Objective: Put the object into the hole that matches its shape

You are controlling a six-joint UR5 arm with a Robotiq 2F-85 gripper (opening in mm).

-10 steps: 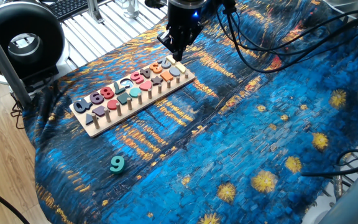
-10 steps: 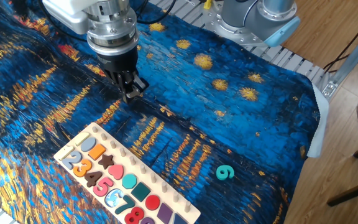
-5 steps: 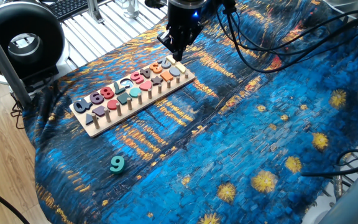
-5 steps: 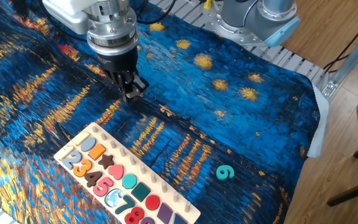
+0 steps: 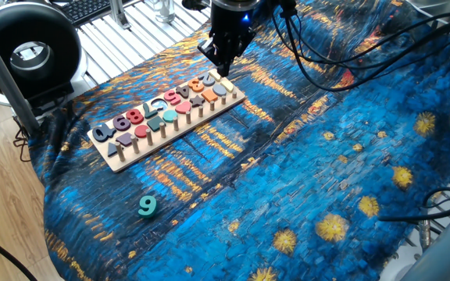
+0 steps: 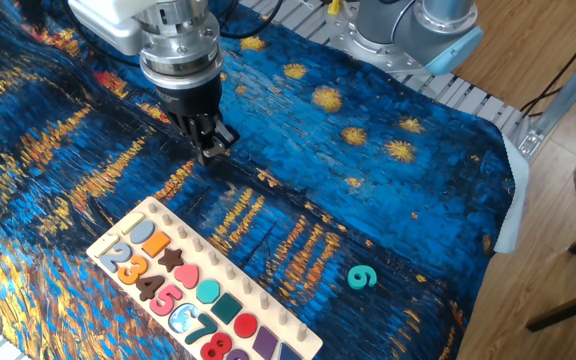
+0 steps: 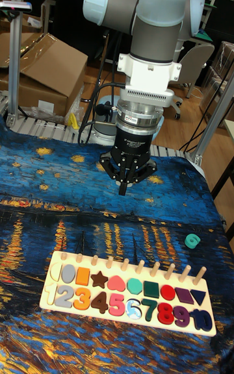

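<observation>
Nothing is done yet: the 6 (image 5: 147, 204) lies on the counter (image 5: 287, 156), well apart from the board (image 5: 123, 160). The gripper (image 7: 123, 187) hangs beyond the board, fingers pinched together, empty. Pick and placement remain.

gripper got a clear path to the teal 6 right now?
Probably yes. The 6 lies alone on the cloth, apart from the board, nothing near it. The gripper hangs above the board's far end, fingers together and empty.
</observation>
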